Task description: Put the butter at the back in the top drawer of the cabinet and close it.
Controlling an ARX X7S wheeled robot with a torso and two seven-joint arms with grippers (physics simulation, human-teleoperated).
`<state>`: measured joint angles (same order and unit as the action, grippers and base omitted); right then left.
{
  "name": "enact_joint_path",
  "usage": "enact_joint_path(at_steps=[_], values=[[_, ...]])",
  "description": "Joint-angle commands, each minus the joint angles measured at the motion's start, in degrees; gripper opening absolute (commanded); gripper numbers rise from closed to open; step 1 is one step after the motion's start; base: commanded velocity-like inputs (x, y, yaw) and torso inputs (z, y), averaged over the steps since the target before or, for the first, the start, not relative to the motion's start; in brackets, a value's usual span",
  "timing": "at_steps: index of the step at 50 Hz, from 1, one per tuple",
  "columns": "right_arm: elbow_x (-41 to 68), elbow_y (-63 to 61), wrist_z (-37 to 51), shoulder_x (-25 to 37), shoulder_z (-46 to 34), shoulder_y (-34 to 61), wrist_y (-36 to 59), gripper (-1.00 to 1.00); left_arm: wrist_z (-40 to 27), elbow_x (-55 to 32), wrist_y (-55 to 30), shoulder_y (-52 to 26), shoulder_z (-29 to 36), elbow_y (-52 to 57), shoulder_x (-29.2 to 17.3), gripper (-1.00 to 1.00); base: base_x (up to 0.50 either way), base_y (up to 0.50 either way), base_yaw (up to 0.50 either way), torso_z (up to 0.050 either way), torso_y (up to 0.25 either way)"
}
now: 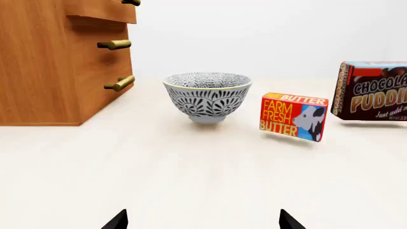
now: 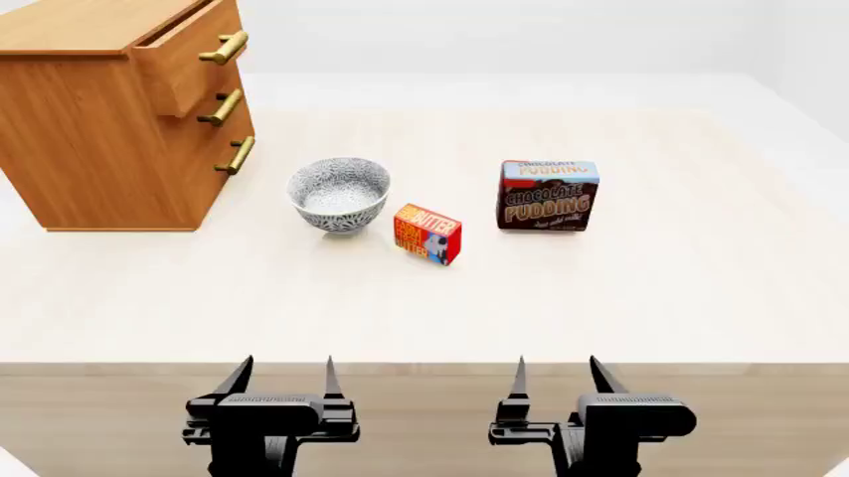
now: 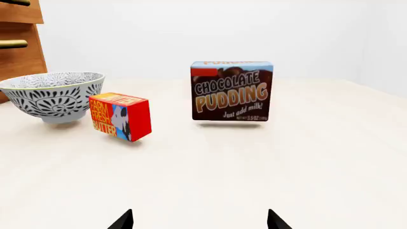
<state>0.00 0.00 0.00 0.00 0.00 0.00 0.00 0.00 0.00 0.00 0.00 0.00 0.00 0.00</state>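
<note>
The butter (image 2: 427, 234) stands on edge on the tabletop (image 2: 637, 298), just beside the patterned bowl (image 2: 340, 194) and near the chocolate pudding box (image 2: 548, 195), apart from both. The cabinet (image 2: 93, 149) sits at the left rear of the tabletop; its top drawer (image 2: 186, 62) projects forward of the two lower drawers, partly open, brass bar handle outward. Interior contents cannot be determined. The left end effector (image 2: 282, 378) and the right end effector (image 2: 556, 376) both sit at the near edge of the tabletop, well apart from the butter, fingers spread with nothing between them. The wrist views confirm the butter upright and ungrasped.
</note>
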Motion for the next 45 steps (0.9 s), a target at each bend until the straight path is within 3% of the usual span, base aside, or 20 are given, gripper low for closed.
enact_joint_path(at_steps=[1,14,32,37,45], values=[[0.91,0.11,1.17,0.88,-1.11,0.08,0.05,1.0,-1.02,-0.97,-0.04,-0.02,1.03,0.01,-0.91,1.0,0.0,0.0,0.0,0.0,0.0],[3.91,0.16,3.23,2.9,-3.09,0.76,1.6,1.0,-2.61,-3.42,0.15,-0.16,3.5,-0.14,-3.06,1.0,0.0,0.01,0.0,0.0,0.0],[5.87,-0.11,4.57,4.34,-4.54,1.15,2.51,1.0,-2.97,-5.57,0.02,-0.28,5.33,-0.01,-4.76,1.0,0.0,0.49,0.0,0.0,0.0],[6.18,-0.11,4.99,4.64,-4.89,1.15,2.42,1.0,-3.47,-5.74,-0.29,-0.55,5.7,-0.24,-5.02,1.0,0.0,0.07,0.0,0.0,0.0],[6.57,0.02,5.57,5.08,-5.49,1.18,2.14,1.0,-4.67,-5.83,-0.42,-0.7,6.25,-0.19,-5.42,1.0,0.0,0.0,0.0,0.042,0.0]])
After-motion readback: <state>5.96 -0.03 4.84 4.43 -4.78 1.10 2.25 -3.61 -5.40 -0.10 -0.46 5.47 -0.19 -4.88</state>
